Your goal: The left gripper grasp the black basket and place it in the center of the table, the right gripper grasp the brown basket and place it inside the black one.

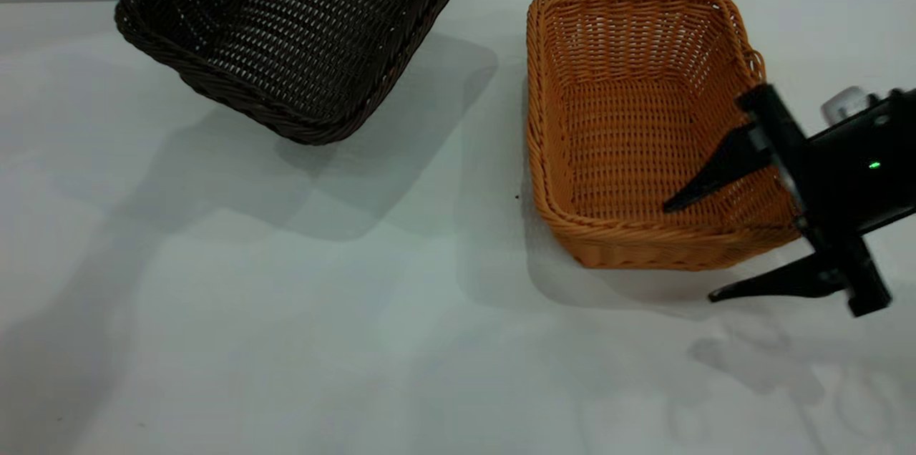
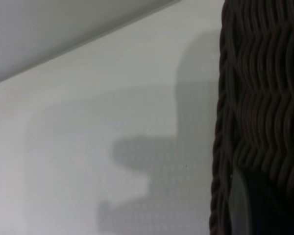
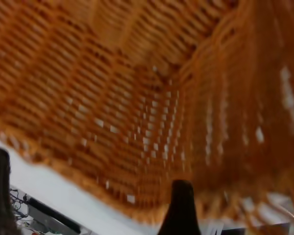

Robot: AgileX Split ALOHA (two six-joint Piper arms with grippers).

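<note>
Brown basket (image 1: 630, 133): rests flat on the table (image 1: 286, 340) at the exterior view's right, mouth upward, empty. Orange-tan wicker, flared sides, braided rim, loose strand loops at the far rim and at the right-hand rim.
Handling, brown basket: judged light and fairly stiff, with some give in the woven wall. The open weave should offer good friction. The loose loops could snag a finger.
Grasp point, brown basket: the braided rim of the right-hand wall, one finger inside and one outside, appears the firmest hold.
Right gripper (image 1: 690, 251): jaws wide apart, straddling the basket's near right corner. One finger reaches over the interior; the other lies outside the near wall. No clamp on the rim is evident.
Black basket (image 1: 293, 33): upper left of the exterior view, tilted, with a shadow spread well beyond it on the table, so it is judged lifted. Well apart from the brown basket.
Handling, black basket: same weave, likely similar weight and stiffness; held by one wall it will hang tilted.
Left gripper (image 2: 250, 205): one dark finger lies against the black weave. Jaws nearly shut, most likely on the basket's wall.
</note>
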